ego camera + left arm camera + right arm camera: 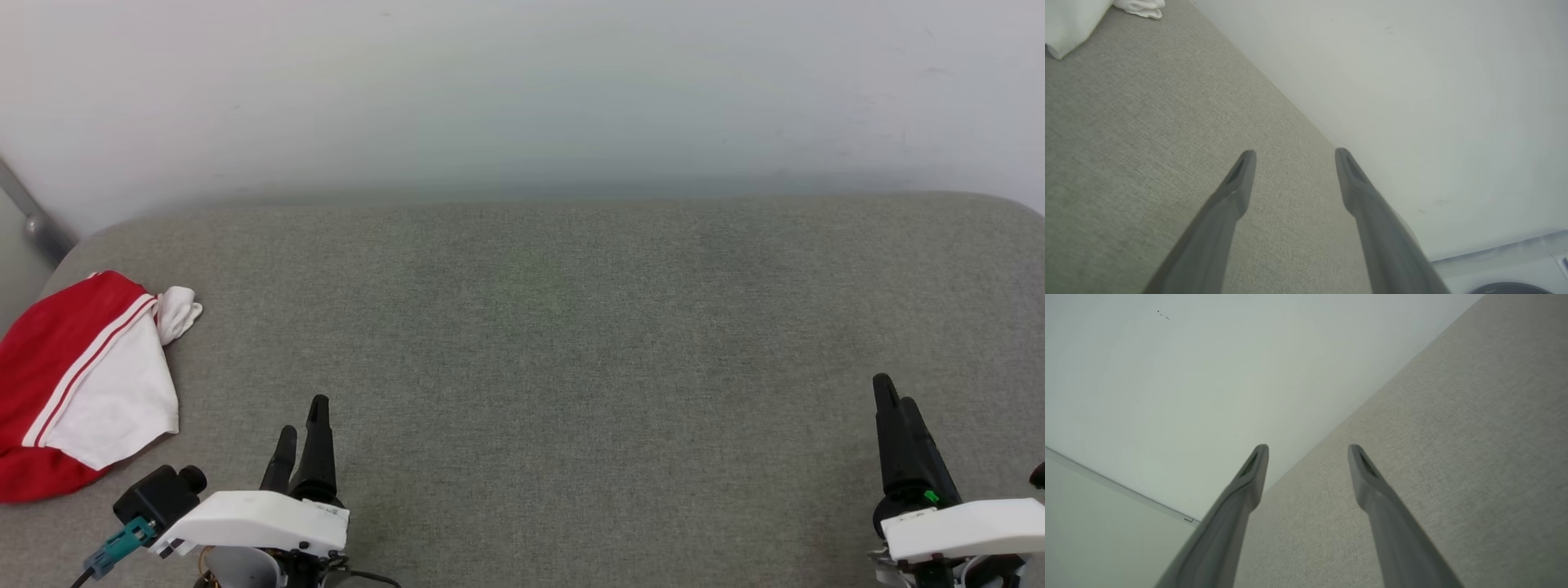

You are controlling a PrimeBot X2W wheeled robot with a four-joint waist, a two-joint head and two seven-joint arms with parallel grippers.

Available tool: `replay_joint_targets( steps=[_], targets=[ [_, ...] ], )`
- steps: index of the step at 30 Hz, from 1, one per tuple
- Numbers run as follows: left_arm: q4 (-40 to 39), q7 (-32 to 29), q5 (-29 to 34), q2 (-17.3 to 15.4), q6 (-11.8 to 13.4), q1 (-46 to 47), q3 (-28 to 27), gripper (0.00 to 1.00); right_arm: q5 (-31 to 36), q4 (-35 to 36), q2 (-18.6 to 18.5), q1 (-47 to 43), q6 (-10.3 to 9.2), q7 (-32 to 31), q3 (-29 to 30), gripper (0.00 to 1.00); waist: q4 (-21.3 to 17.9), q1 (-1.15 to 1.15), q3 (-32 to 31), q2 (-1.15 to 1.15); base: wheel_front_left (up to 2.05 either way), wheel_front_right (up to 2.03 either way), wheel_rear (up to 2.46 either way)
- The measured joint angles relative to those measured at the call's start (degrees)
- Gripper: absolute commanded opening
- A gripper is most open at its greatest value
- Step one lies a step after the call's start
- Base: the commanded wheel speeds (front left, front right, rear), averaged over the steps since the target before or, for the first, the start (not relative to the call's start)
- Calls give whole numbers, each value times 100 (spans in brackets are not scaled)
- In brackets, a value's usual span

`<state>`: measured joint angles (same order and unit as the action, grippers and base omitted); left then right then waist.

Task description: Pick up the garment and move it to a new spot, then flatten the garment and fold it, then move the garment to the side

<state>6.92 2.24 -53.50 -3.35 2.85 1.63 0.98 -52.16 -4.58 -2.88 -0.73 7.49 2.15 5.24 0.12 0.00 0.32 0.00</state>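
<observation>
Head view: the garment (73,384) lies bunched at the grey padded surface's (571,367) left edge, the left tool (303,415) and right tool (894,392) both parted and empty; I'd send the left one in low to pinch a thick red fold.

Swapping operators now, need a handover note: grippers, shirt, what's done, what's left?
left gripper: open, empty, near the shirt.
right gripper: open, empty, at the pad's far right.
shirt: compact bundle at the pad's left edge, untouched by either gripper.
Done: nothing yet, it seems, though I can't be sure.
Left: move the shirt to a new spot, flatten it, fold it, then set it aside.
</observation>
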Motion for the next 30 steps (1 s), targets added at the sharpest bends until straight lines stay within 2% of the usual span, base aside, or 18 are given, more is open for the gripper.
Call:
replay_joint_targets(
  steps=[18,30],
  targets=[
    [-194,336,1463,-311,672,-35,654,100,1644,223,0,-269,0,343,-178,100,35,0,1,0,0,0,0],
    [-343,536,2184,-416,910,-125,1021,100,2439,353,-1,-428,0,542,-190,100,65,0,-33,0,0,0,0]
  ],
)
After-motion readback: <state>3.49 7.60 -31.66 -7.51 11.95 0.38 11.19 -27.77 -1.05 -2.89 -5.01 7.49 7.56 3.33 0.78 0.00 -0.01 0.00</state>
